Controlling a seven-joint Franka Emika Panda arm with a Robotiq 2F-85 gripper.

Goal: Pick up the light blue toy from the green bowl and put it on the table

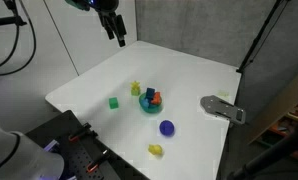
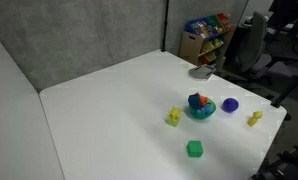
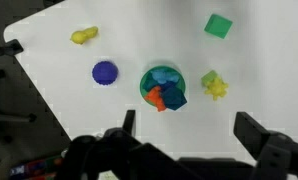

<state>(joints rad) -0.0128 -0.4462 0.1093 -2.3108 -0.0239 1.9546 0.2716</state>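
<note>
Pale-blue chunky toy (image 3: 166,76) in teal-green round bowl (image 3: 143,88): judged light, rigid.
Upper edges to be pinched; tool (image 3: 186,125) spread wide, empty.

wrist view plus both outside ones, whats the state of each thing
gripper: open, empty, above the table
light blue toy: in the green bowl, ungripped
green bowl: upright on the table, holding toys
orange-red toy: in the bowl beside the light blue toy
blue ball: on the table, clear of the bowl
green cube: on the table
</note>
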